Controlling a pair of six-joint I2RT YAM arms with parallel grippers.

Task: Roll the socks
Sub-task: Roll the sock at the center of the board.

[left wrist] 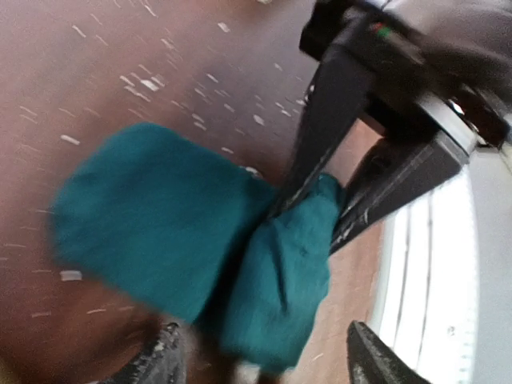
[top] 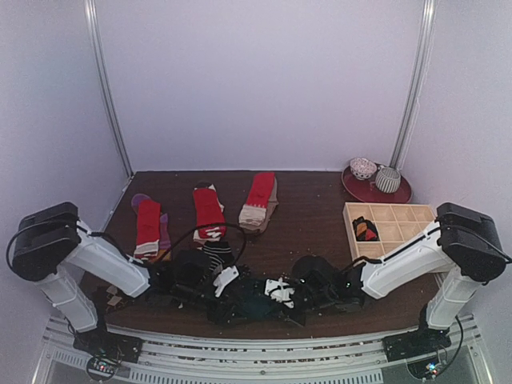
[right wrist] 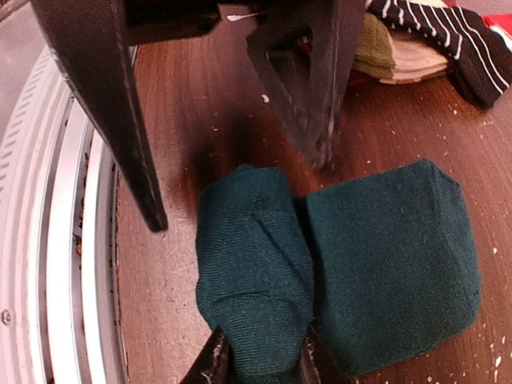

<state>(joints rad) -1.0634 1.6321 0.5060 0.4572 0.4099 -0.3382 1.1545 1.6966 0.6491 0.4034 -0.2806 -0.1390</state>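
Dark wood desk (top: 312, 240) under plain white walls, seen from above. Task judged early. Done: one rolled pair (top: 366, 230) stowed in a cell at the 9 o'clock side of tray (top: 400, 214), itself at 3 o'clock on the desk. Not yet rolled: red-purple pair (top: 149, 227), middle red pair (top: 208, 211) and red-beige pair (top: 259, 200), flat in a row from 10 to 12 o'clock; striped sock (top: 217, 253) bunched just nearer than the row, toward centre. In hand: teal sock (right wrist: 384, 264) at 6 o'clock, close to the near edge, between the two arms. Looks doubled into a fat bundle with a thick fold across the middle; no tucked cuff visible, so probably mid-roll rather than finished.

Right claw (right wrist: 262, 346): narrow, pinching the near end of that fold. From its own wrist, bundle at 12 to 2 o'clock of the claw, gripped end right between the fingers. Left claw (left wrist: 264, 332): wide, holding nothing. From its wrist, teal sock at 12 o'clock, lower end reaching in between the fingers (left wrist: 164, 358) but apparently touching neither; blur too heavy for certainty. From the right wrist, same claw at 12 o'clock beyond the bundle, tips over or at the fabric's far edge, cannot tell which.

Left to do, on this reading: close up the teal roll, drop into tray, then repeat for four more lots.
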